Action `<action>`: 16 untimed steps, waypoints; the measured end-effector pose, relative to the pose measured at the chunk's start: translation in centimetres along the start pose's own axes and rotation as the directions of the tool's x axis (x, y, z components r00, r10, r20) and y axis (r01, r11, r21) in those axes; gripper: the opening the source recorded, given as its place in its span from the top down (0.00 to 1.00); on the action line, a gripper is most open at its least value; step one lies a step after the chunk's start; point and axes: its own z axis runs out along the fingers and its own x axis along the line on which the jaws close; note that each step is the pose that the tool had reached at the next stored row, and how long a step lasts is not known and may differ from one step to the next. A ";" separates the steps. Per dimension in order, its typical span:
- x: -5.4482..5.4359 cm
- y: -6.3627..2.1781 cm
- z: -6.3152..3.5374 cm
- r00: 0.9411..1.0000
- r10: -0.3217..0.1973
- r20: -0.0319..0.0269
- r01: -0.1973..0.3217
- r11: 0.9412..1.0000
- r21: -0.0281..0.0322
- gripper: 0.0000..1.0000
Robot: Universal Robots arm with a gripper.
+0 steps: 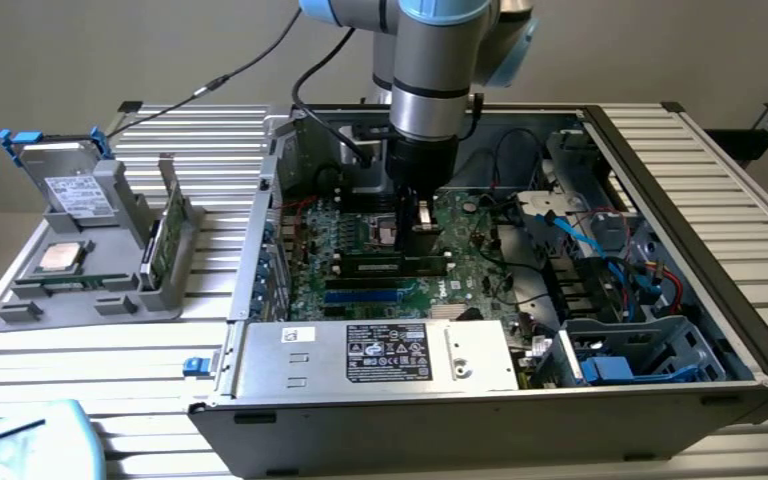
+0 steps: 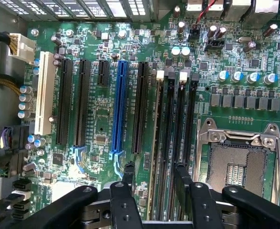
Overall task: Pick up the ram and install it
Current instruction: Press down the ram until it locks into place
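Ram [image 2: 157, 143] sits edge-up in a memory slot, within the open computer case [image 1: 491, 430] on the slatted tabletop [image 1: 117, 370], on its green motherboard [image 2: 101, 119]; the hand [image 2: 155, 168] hovers above, fingers [image 2: 129, 177] spread wide either side.

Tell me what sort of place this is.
Likely a robot lab bench for PC assembly: an open grey metal desktop computer case lies on a slatted aluminium table, with a grey plastic parts fixture beside it.
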 end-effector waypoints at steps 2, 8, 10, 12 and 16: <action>0.0 0.05 -0.31 1.000 0.000 0.000 0.000 1.000 0.000 0.54; 0.2 0.30 -1.32 1.000 0.000 0.000 0.000 1.000 0.000 0.54; 0.2 0.36 -1.61 1.000 0.000 0.000 0.000 1.000 0.000 0.54; 0.2 0.37 -1.69 1.000 0.000 0.000 0.000 1.000 0.000 0.54; 0.2 0.38 -1.69 1.000 0.000 0.000 0.000 1.000 0.000 0.69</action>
